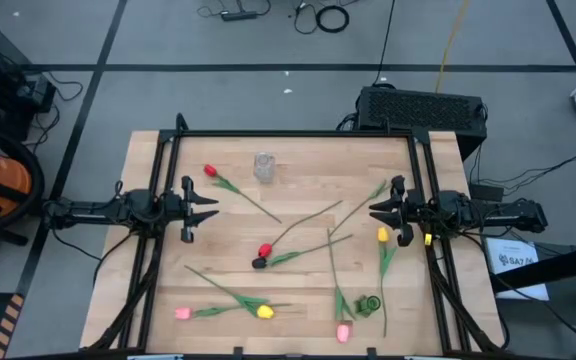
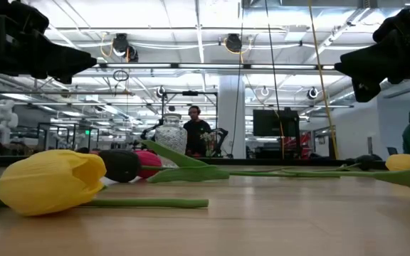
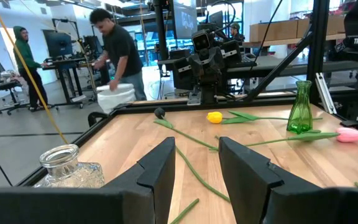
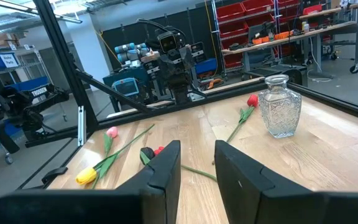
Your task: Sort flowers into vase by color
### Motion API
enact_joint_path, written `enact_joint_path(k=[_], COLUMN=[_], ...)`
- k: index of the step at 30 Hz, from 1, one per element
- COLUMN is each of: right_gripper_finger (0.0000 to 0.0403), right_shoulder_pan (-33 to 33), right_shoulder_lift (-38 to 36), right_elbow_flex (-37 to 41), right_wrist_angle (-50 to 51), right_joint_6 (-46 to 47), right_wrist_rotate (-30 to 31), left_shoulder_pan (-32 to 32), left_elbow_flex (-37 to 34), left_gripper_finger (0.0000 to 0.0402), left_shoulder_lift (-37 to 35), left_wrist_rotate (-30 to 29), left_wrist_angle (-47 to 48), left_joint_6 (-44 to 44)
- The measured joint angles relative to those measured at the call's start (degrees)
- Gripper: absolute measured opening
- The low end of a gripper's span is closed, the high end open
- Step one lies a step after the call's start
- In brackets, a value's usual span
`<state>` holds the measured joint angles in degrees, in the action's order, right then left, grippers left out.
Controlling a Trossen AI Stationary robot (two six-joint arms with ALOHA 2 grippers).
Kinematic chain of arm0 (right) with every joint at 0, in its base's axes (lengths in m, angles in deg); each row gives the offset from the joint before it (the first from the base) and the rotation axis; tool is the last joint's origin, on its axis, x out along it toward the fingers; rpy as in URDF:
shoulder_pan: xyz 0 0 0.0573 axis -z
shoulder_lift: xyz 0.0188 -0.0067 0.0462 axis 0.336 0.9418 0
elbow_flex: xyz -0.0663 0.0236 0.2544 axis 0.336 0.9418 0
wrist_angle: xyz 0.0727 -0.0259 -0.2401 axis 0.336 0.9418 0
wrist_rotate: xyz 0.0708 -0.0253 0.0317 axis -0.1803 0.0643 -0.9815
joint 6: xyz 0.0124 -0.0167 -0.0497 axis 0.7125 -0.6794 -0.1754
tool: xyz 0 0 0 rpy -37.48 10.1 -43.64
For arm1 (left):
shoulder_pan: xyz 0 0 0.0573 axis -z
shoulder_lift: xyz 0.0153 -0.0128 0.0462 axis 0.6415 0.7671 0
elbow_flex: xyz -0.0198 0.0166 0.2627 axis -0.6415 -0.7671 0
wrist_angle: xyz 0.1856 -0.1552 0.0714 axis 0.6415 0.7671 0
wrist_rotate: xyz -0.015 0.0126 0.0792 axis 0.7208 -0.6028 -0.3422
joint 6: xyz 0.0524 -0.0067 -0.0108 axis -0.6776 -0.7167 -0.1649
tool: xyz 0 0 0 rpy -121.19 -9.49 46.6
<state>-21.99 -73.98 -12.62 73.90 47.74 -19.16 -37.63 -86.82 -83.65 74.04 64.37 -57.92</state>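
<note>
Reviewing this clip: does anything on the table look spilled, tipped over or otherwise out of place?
Nothing stands out. The flowers lie scattered flat on the table, none in a vase. The clear vase and the green vase both stand upright. Both grippers hang empty at the sides.

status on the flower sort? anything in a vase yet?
Done: nothing. The clear glass vase and green vase both stand empty.
In hand: nothing. The left gripper and right gripper hover open at the table's sides.
Left: all tulips lie loose, including red, yellow and pink ones.
</note>
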Motion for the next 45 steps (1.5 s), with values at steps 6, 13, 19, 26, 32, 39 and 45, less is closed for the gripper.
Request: enact_joint_path(k=[6,13,19,26,32,39,45], right_gripper_finger=[0.0091,0.0091,0.0091,0.0091,0.0091,0.0091,0.0091], right_shoulder_pan=[0.00,-0.01,-0.01,-0.01,0.00,0.00,0.00], right_shoulder_lift=[-0.02,-0.01,-0.01,0.00,0.00,0.00,-0.01], right_elbow_flex=[0.02,0.02,0.02,0.02,0.04,0.04,0.04], right_wrist_angle=[0.02,0.00,0.00,-0.05,-0.77,-0.94,-0.96], right_joint_6=[0.00,0.00,0.00,0.00,0.17,-0.42,-0.42], right_wrist_rotate=[0.00,0.02,0.02,0.11,3.28,3.26,3.32], left_shoulder_pan=[-0.02,0.01,0.01,-0.01,-0.01,0.00,-0.02], left_elbow_flex=[0.00,0.00,0.00,0.00,0.01,0.02,0.02], left_gripper_finger=[0.0132,0.0132,0.0132,0.0132,0.0132,0.0132,0.0132], left_shoulder_lift=[0.00,-0.02,-0.02,-0.01,0.00,0.00,-0.02], left_wrist_rotate=[0.00,0.00,0.00,0.00,0.00,0.00,0.00], left_wrist_angle=[-0.01,0.00,-0.01,0.00,0.02,0.02,0.02], left_joint_6=[0.00,0.00,0.00,0.00,0.00,0.00,0.00])
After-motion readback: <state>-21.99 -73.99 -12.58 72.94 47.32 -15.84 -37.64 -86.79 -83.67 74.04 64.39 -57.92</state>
